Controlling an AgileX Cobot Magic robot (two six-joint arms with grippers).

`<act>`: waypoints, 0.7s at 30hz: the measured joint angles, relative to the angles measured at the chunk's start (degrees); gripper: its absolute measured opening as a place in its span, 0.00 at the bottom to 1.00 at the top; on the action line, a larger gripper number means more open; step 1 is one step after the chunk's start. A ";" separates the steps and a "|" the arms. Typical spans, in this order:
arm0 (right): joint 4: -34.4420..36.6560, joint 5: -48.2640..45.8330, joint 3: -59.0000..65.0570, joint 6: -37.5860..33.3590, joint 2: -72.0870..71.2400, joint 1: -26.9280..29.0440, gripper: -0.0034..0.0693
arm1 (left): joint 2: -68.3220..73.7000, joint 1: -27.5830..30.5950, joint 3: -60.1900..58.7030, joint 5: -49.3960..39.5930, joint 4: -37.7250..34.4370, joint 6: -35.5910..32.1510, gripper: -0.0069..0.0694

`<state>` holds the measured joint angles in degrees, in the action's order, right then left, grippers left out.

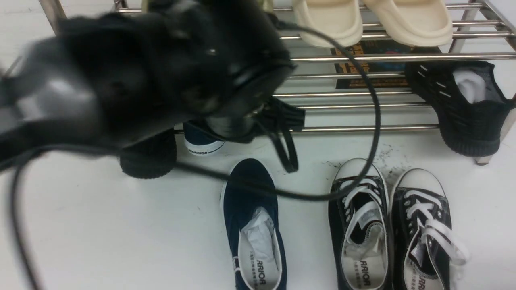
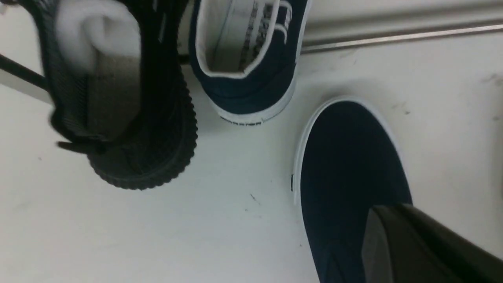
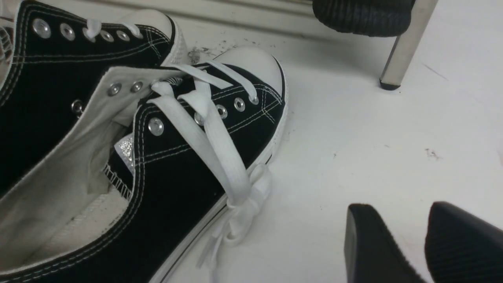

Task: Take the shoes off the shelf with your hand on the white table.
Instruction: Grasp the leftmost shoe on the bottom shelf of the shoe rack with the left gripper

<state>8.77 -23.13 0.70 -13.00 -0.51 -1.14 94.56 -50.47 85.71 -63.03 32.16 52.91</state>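
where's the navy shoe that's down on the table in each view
Front view: navy shoe low centre, left of the lace-up pair.
Left wrist view: its toe, just off the other navy shoe and its heel.
Right wrist view: not in it.
Shared landmark: the chrome shelf, in all three.

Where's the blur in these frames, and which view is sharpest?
Front view: left arm heavily motion-blurred, hiding much of the upper left. Left wrist view: black knit sneaker smeared, navy slip-on soft. Right wrist view: sharpest, lace-up sneaker stitching crisp.
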 joint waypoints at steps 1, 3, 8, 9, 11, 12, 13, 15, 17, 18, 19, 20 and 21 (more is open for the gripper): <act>0.00 0.00 0.00 0.00 0.00 0.00 0.38 | 0.78 0.99 0.74 0.14 -1.08 -0.26 0.09; 0.00 0.00 0.00 0.00 0.00 0.00 0.38 | 2.01 3.45 1.72 0.65 -3.79 -1.38 0.09; 0.00 0.00 0.00 0.00 0.00 0.00 0.38 | 4.60 11.65 2.77 4.55 -11.34 -10.11 0.12; 0.00 0.00 0.00 0.00 0.00 0.00 0.38 | 4.90 12.13 2.77 5.35 -11.56 -11.49 0.13; 0.00 0.00 0.00 0.00 0.00 0.00 0.38 | 5.58 12.52 2.77 8.08 -11.55 -14.55 0.18; 0.00 0.00 0.00 0.00 0.00 0.00 0.38 | 5.84 12.52 2.77 9.06 -11.40 -15.45 0.20; 0.00 0.00 0.00 0.00 0.00 0.00 0.38 | 6.01 12.52 2.77 9.53 -11.30 -15.87 0.21; 0.00 0.00 0.00 0.00 0.00 0.00 0.38 | 6.75 12.35 2.77 12.01 -10.59 -17.48 0.30; 0.00 0.00 0.00 0.00 0.00 0.00 0.38 | 7.42 12.36 2.77 12.99 -9.68 -17.91 0.38; 0.00 0.00 0.00 0.00 0.00 0.00 0.38 | 8.03 12.36 2.77 13.59 -8.19 -18.05 0.45; 0.00 0.00 0.00 0.00 0.00 0.00 0.38 | 8.69 12.36 2.77 13.76 -6.71 -18.11 0.52; 0.00 0.00 0.00 0.00 0.00 0.00 0.38 | 8.80 12.36 2.77 13.82 -6.46 -18.10 0.52; 0.00 0.00 0.00 0.00 -0.05 0.00 0.38 | 9.64 12.36 2.77 14.02 -4.77 -18.10 0.60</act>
<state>8.77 -23.13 0.70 -13.00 -0.55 -1.14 104.20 -38.11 88.48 -49.00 27.38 34.81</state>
